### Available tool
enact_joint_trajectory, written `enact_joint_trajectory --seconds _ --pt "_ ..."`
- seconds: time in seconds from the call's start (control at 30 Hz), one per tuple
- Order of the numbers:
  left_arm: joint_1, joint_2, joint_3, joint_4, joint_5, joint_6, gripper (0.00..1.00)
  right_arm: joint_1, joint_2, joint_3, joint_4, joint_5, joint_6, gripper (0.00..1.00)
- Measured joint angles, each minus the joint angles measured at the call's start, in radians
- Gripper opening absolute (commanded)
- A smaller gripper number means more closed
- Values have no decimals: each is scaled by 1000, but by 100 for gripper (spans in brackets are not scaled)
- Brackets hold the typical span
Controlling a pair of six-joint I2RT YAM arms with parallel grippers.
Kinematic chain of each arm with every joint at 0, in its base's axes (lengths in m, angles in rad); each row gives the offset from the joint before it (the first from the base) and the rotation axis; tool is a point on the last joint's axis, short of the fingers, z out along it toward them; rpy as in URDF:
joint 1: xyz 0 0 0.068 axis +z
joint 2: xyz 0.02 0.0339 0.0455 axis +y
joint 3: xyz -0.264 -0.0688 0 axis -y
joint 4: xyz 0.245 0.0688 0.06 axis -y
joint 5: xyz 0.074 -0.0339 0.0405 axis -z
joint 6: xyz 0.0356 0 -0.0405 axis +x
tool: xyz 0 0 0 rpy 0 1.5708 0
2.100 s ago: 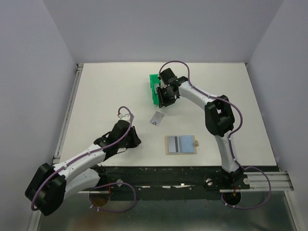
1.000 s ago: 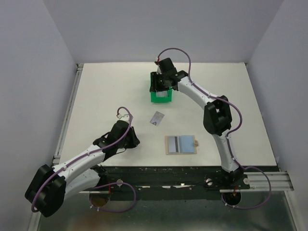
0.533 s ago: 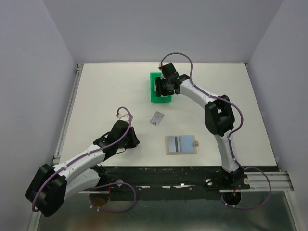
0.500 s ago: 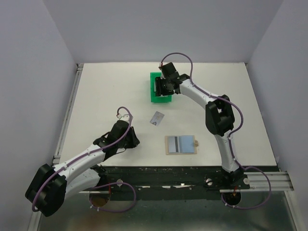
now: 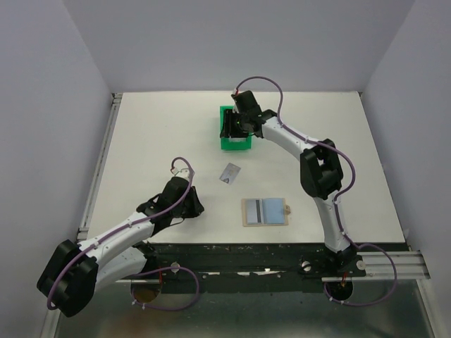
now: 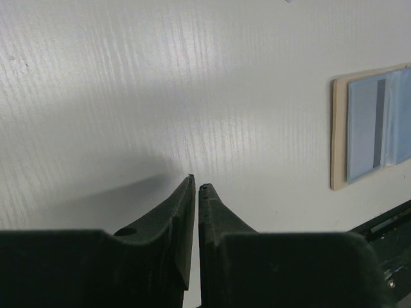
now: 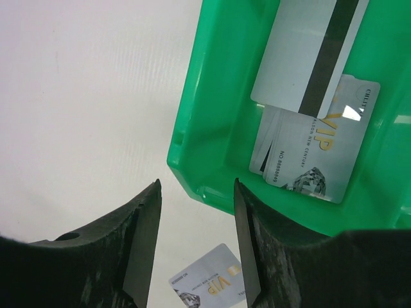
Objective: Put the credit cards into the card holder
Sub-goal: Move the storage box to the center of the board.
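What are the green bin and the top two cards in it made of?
Green bin: likely moulded plastic, glossy, with soft highlights on slightly translucent walls. Striped card and VIP card: probably thin plastic with a silvery satin face, going by the glare spot and printed lettering.

3 plain pale-grey walls (image 5: 232, 42) enclose a white table (image 5: 148, 134); a dark metal rail (image 5: 232, 255) edges its near side.

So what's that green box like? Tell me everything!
The green box is a shiny plastic bin, open on top, standing at the far middle of the white table. Inside lie several silvery cards, with a striped card overlapping a VIP card. The right pincer hangs open over one corner.
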Motion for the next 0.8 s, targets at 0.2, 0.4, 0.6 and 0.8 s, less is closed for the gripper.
enact_joint_trajectory --seconds 0.2,0.4,0.6,0.8 --pt "0 0 -3 0 0 0 22 0 0 -4 -11 55 -57 57" --pt "0 2 -6 7 0 0 22 -1 -62 -163 -2 76 -117 57" --pt "5 24 -6 23 5 0 22 0 -197 -359 40 39 -140 57" --pt "5 45 -6 30 14 0 22 2 -221 -399 101 28 -167 57"
